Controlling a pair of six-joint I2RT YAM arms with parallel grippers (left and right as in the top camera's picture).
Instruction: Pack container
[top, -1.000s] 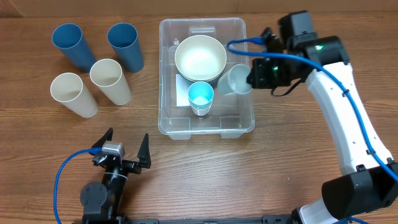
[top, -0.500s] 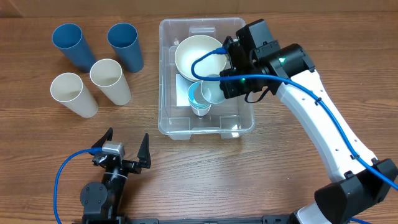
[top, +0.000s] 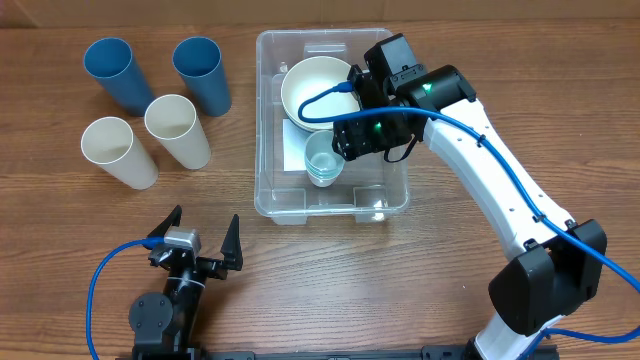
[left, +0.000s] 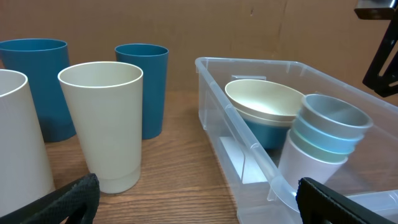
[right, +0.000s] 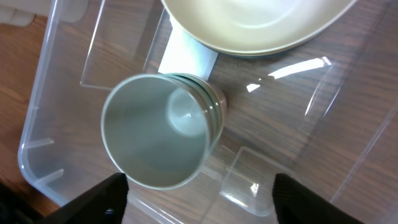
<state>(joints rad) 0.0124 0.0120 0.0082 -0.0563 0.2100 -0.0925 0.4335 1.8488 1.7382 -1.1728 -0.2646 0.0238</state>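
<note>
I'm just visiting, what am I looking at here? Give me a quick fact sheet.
Container: clear plastic, mid-scene
Inside: cream bowl on a blue bowl; stack of small cups
Outside: two blue cups and two cream cups, left of the container
Right claw: open, above the stack
Left claw: open, holding nothing

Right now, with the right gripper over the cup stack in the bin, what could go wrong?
1. The right gripper hangs open just above the cup stack; a slanted retreat could clip the top rim and topple it.
2. The stack stands tall and narrow beside the cream bowl in the container, so any nudge may tip it.
</note>
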